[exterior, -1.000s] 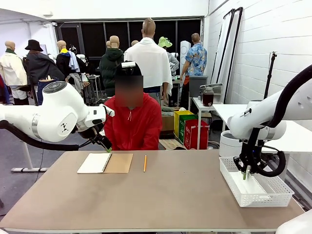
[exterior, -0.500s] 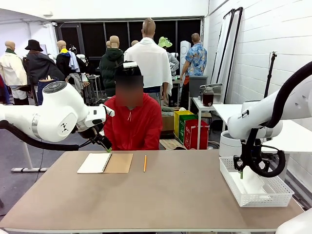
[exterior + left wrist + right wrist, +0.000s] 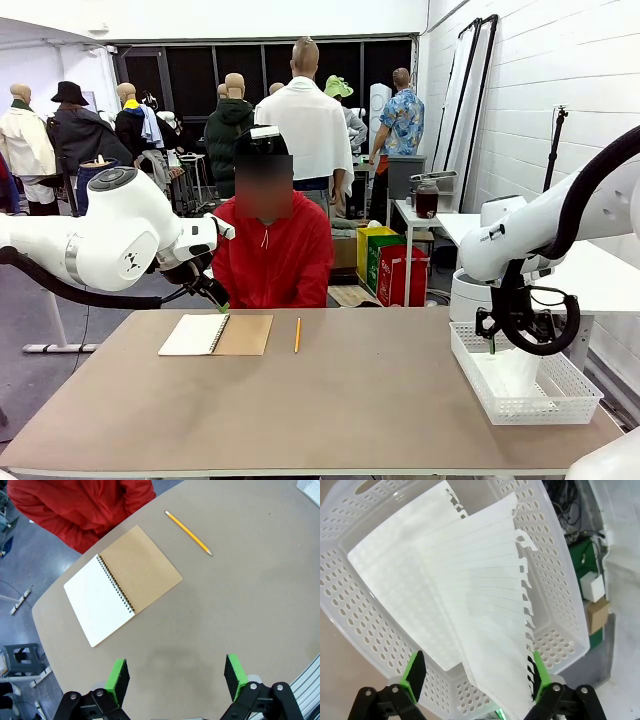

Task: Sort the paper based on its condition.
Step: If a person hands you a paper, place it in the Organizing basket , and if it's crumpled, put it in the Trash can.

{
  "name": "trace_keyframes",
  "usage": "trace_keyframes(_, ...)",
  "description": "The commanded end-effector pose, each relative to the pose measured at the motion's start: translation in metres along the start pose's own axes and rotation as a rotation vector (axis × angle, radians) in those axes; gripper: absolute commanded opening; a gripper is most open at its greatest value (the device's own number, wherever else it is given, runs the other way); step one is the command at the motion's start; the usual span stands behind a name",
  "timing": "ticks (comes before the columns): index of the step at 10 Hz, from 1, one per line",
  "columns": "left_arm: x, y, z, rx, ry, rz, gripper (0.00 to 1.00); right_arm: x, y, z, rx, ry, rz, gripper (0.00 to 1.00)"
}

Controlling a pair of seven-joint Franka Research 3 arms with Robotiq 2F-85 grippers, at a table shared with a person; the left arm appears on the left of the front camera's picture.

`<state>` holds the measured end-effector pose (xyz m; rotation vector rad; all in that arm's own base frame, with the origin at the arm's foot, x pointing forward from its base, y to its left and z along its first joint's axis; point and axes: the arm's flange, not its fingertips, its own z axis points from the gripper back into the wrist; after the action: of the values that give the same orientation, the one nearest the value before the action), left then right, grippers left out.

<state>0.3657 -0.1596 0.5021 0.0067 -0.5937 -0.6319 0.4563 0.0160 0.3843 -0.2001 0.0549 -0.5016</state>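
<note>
The worktop (image 3: 330, 400) carries a white mesh basket (image 3: 560, 395) at the robot's right, likely the bin for one condition of paper. An open notebook (image 3: 122, 582) and a pencil (image 3: 188, 532) lie near the person. Two sheets of paper (image 3: 470, 610) lean inside the basket. The right gripper (image 3: 476, 676) hangs above them, fingers wide apart, holding nothing, one sheet's edge between its fingers. The left gripper (image 3: 177, 677) is likewise spread and empty

White arms (image 3: 110, 240), black cables, green-padded black gripper (image 3: 175, 680).
</note>
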Motion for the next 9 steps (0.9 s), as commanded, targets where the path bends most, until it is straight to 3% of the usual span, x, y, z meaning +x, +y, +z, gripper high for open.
trace_keyframes(1, -0.0007, 0.0008, -0.0010, -0.002, -0.004, -0.006, 1.00, -0.0024, 0.0043, 0.0010, -0.034, -0.021, -0.040, 1.00)
trace_keyframes(9, -0.0007, 0.0008, -0.0010, -0.002, -0.004, -0.006, 1.00, -0.0008, 0.0012, 0.0002, -0.001, -0.001, -0.009, 1.00)
